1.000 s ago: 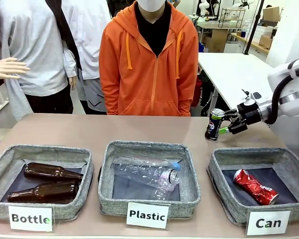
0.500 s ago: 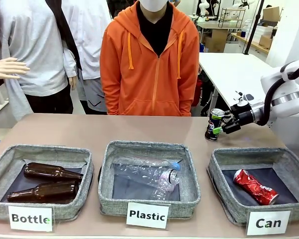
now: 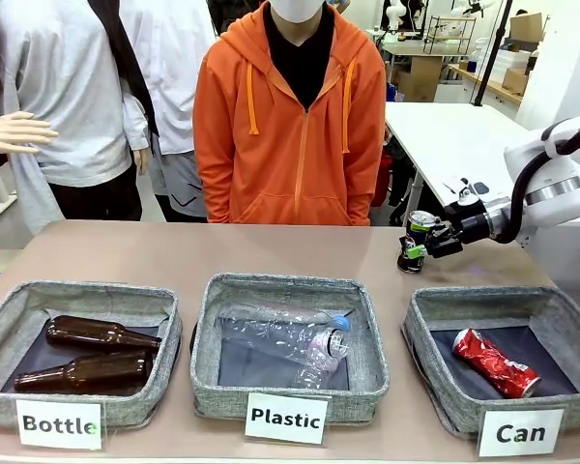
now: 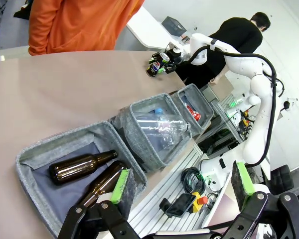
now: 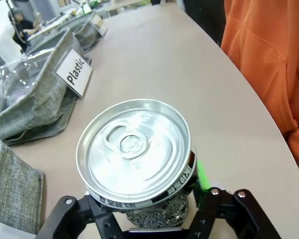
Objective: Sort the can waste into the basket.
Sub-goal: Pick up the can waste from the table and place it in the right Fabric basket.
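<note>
Table (image 3: 174, 253), beige, bears three grey bins (image 3: 288, 333).

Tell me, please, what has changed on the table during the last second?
The right gripper slid left along the dark can and closed on it; the can leans a little more now and stands on the table. The red can in the Can basket, the bottles and the person did not move.
</note>
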